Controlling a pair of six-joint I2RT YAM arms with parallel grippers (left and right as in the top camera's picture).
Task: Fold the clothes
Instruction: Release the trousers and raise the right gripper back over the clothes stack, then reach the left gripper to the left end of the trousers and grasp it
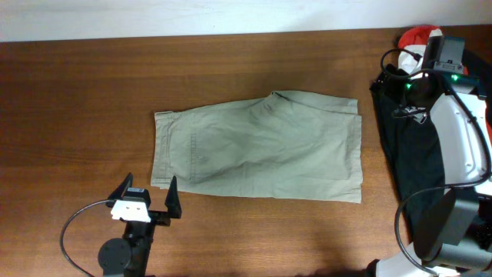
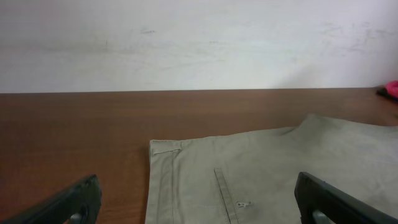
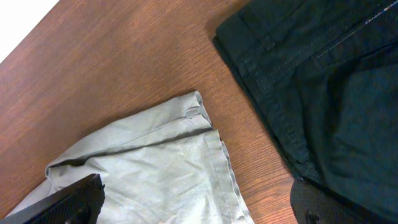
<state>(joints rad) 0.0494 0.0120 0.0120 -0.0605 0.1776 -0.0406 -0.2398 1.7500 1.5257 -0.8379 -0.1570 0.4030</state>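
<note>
The light khaki shorts [image 1: 261, 146] lie flat on the wooden table, doubled over, with the waistband at the left and the leg hems at the right. My left gripper [image 1: 147, 188] is open and empty just in front of the waistband's near corner; in the left wrist view [image 2: 199, 205] its fingers straddle the waistband and a back pocket of the shorts [image 2: 267, 168]. My right gripper [image 3: 199, 208] is open and empty above the shorts' far right hem corner [image 3: 186, 124], beside the black garment [image 3: 323, 74].
The black garment [image 1: 407, 154] lies at the right edge under my right arm, with a red-and-white garment [image 1: 415, 37] behind it. A cable loops from the left arm's wrist. A white wall [image 2: 199, 37] runs behind the table.
</note>
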